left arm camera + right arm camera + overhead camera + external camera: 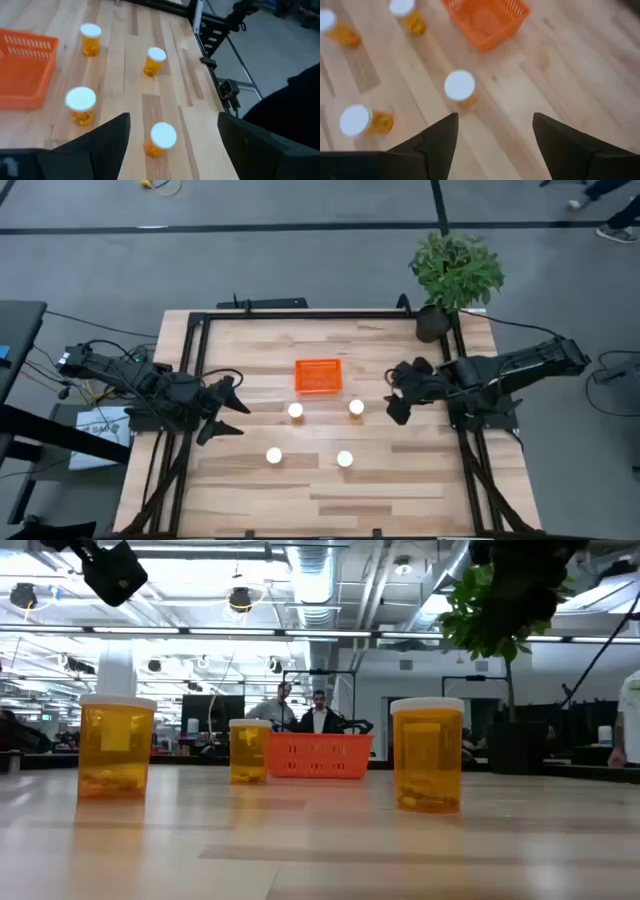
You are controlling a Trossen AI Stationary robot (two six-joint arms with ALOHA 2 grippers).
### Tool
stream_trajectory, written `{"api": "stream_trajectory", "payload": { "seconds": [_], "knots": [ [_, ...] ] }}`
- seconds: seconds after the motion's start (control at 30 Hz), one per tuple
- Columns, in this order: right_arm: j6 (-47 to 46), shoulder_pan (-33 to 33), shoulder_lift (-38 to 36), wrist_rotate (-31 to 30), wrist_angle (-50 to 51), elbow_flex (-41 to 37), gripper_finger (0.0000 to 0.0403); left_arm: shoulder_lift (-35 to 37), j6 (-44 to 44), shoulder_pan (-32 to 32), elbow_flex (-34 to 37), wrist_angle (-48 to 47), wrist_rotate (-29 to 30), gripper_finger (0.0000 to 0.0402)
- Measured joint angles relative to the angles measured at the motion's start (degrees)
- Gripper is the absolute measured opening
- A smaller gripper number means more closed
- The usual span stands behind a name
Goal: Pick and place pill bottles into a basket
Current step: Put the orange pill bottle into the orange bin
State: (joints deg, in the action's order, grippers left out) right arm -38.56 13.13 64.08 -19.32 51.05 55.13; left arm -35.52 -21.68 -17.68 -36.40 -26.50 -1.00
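Two grippers hang spread and empty over the table: the left gripper well to the left of the basket, the right gripper off to the basket's right, its fingers parted with nothing between them.

Four pill bottles stand upright on the bare wood, all outside the basket. Two sit just in front of the basket, one below its left half, one near its right corner. The other two stand farther out from it.

Each bottle is a small round cylinder of clear amber plastic under a flat white cap. They look nearly empty, so probably light, stiff and smooth-sided, apt to tip or roll if nudged. The safest hold seems to be across the body just under the cap, jaws squared to the sides.

The basket is bright orange mesh plastic, rectangular and shallow, likely light enough to slide. The table is pale planked wood, matte.
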Motion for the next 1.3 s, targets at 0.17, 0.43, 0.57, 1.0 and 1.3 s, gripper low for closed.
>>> {"api": "stream_trajectory", "payload": {
  "seconds": [0.17,0.43,0.57,1.0,1.3],
  "knots": [
    [6.1,2.46,4.58,1.93,-4.2,0.0,0.025,-0.54,0.58,-2.7,-0.02,0.88,3.97,0.0291],
    [11.33,8.57,11.69,1.41,-9.3,0.0,0.025,-0.48,-1.5,-7.45,-0.02,3.51,7.53,0.0291],
    [7.28,9.6,14.53,1.5,-11.0,0.0,0.025,-0.49,-1.57,-8.79,-0.02,3.36,11.2,0.0291],
    [13.93,4.01,20.0,5.97,-9.08,6.64,0.025,-0.49,-1.55,-9.04,0.0,2.8,14.77,0.0291],
    [19.14,0.86,25.71,12.37,-6.18,9.61,0.025,-0.51,-1.55,-9.04,0.0,1.79,15.3,0.0291]
  ]
}}
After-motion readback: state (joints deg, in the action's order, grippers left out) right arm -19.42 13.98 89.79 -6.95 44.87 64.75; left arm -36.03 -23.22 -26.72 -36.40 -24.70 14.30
